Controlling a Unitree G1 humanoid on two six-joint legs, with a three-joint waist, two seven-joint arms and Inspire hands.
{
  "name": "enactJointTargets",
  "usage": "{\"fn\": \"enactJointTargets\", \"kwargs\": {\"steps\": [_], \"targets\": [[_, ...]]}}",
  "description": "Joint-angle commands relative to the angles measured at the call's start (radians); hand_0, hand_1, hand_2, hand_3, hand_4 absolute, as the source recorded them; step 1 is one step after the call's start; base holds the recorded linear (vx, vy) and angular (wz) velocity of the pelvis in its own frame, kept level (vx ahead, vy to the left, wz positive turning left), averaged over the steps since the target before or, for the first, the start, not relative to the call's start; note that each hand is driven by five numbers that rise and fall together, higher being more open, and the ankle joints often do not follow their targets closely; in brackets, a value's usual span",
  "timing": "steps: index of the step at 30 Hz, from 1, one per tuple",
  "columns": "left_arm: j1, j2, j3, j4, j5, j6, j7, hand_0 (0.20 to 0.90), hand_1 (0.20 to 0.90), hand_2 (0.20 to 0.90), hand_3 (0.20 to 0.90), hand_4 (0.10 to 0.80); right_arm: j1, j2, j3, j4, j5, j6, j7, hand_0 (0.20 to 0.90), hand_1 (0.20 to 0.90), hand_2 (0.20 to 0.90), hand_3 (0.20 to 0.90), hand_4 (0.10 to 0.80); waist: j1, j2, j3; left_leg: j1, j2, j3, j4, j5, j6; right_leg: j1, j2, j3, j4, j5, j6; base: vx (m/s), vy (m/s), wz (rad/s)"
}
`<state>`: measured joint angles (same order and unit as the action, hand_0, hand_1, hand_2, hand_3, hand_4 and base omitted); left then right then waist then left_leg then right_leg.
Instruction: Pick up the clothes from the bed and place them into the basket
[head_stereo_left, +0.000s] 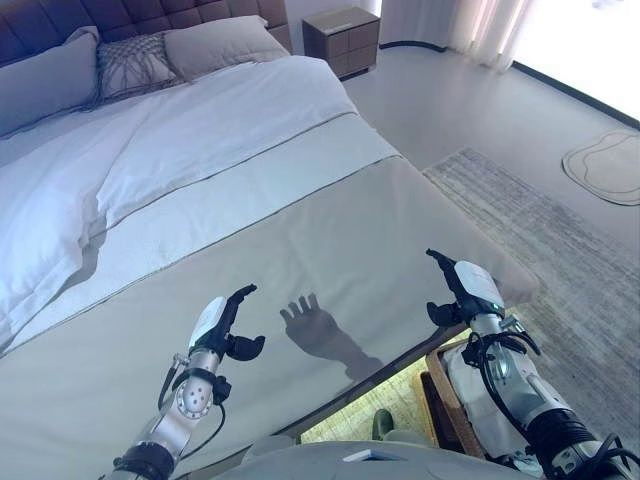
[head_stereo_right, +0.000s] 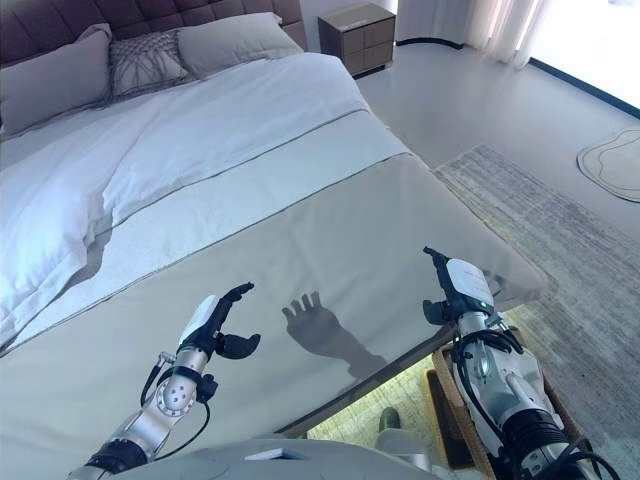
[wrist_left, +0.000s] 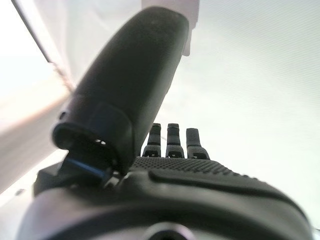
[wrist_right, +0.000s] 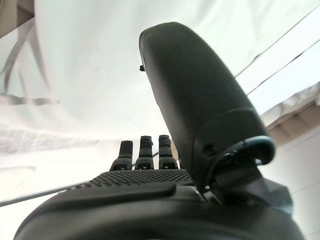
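Both robot hands are seen lowest in the frame, held above the foot of the bed (head_stereo_left: 300, 230). At lower left, the left robot hand (head_stereo_left: 222, 322) is raised with its fingers straight and its thumb spread; nothing is held in it. At lower right, the right robot hand (head_stereo_left: 462, 288) is likewise held up with straight fingers and empty, as its own wrist view confirms. Below it, at the lower right edge, a wooden basket (head_stereo_left: 442, 385) is partly seen beside the bed, mostly hidden by the arm; what it contains cannot be told.

No clothes can be made out on the bed: only the beige cover, the white duvet (head_stereo_left: 150, 150) toward the upper left, and pillows (head_stereo_left: 215, 42) at the top are seen. Judged from this, either the clothes are already in the basket or they lie outside the view; no pick-up is in progress.
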<state>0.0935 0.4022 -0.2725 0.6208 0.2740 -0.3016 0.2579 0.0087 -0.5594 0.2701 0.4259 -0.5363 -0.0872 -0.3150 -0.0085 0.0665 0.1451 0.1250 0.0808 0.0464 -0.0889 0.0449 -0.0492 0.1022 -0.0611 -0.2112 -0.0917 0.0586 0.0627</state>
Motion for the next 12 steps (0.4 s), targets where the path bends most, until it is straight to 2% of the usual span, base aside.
{"fn": "enactJointTargets", "kwargs": {"steps": [1, 5, 12], "targets": [[-0.059, 0.035, 0.063, 0.013, -0.031, -0.032, 0.033, 0.900, 0.900, 0.900, 0.900, 0.800, -0.033, -0.014, 0.000, -0.106, -0.003, -0.035, -0.013, 0.900, 0.900, 0.900, 0.900, 0.800, 0.021, -0.037, -0.037, -0.031, -0.023, 0.004, 0.038, -0.047, -0.006, -0.003, -0.031, -0.007, 0.126, -0.113, 0.014, -0.024, -0.004, 0.20], [-0.028, 0.019, 0.087, 0.028, -0.072, -0.038, 0.017, 0.900, 0.900, 0.900, 0.900, 0.800, -0.008, -0.002, 0.012, -0.116, 0.012, -0.024, 0.011, 0.900, 0.900, 0.900, 0.900, 0.800, 0.043, -0.033, -0.026, -0.042, -0.027, -0.018, 0.033, -0.035, -0.007, 0.003, -0.038, -0.035, 0.130, -0.116, 0.014, -0.032, -0.003, 0.30], [-0.022, 0.025, 0.092, 0.052, -0.062, -0.035, -0.001, 0.900, 0.900, 0.900, 0.900, 0.800, -0.028, 0.001, 0.040, -0.106, 0.032, -0.017, 0.011, 0.900, 0.900, 0.900, 0.900, 0.800, 0.060, -0.029, -0.016, -0.047, -0.031, -0.032, 0.033, -0.028, -0.008, 0.008, -0.044, -0.048, 0.136, -0.119, 0.014, -0.008, 0.006, 0.13]]}}
